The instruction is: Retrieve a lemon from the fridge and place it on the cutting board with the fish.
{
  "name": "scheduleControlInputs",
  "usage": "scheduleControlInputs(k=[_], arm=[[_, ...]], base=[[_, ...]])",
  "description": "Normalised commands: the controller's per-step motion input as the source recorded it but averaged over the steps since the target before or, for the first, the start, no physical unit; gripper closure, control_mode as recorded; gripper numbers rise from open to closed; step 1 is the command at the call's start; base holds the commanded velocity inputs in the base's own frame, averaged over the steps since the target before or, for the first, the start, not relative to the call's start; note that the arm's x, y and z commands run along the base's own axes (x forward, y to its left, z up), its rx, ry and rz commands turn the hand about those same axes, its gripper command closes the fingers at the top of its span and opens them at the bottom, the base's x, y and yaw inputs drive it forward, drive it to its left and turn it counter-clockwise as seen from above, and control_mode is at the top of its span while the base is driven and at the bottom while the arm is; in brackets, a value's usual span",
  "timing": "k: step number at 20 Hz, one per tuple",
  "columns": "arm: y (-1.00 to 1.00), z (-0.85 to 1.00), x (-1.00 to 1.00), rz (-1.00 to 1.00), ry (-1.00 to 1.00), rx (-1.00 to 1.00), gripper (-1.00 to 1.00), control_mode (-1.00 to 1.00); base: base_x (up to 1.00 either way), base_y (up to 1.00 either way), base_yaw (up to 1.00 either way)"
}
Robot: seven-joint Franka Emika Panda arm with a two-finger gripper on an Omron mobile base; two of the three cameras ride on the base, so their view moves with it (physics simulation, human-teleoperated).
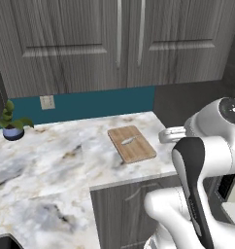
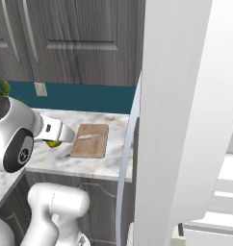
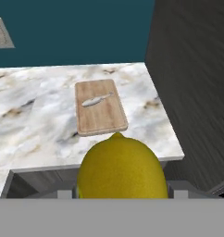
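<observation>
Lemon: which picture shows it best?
The hand view. The lemon is big and close there, held in the hand, with the board beyond it. In the right base view just a bit of yellow peeks out under the arm.

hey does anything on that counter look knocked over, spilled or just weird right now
Nothing stands out. The fish lies flat on the cutting board, the counter shows no spills, and the lemon sits in the pincer.

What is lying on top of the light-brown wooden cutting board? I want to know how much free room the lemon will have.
One small silvery fish lies on the rectangular wooden cutting board, toward its far end. The near end is bare. Nothing covers the board.
</observation>
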Motion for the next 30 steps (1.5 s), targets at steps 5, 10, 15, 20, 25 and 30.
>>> scheduleControlInputs(k=[5,10,15,20,25,30], arm=[[0.0,-0.1,0.03,0.0,0.0,0.02,1.0,-1.0],[0.0,-0.24,0.31,0.0,0.0,0.04,1.0,-1.0],[0.0,-0.45,0.4,0.0,0.05,0.0,1.0,-1.0],[0.0,-0.5,0.51,0.0,0.13,0.0,1.0,-1.0],[0.0,-0.55,0.55,0.0,0.02,0.0,1.0,-1.0],[0.0,-0.4,0.53,0.0,0.0,0.0,1.0,-1.0]], base=[[0.0,0.0,0.0],[0.0,0.0,0.0],[0.0,0.0,0.0],[0.0,0.0,0.0],[0.0,0.0,0.0],[0.0,0.0,0.0]])
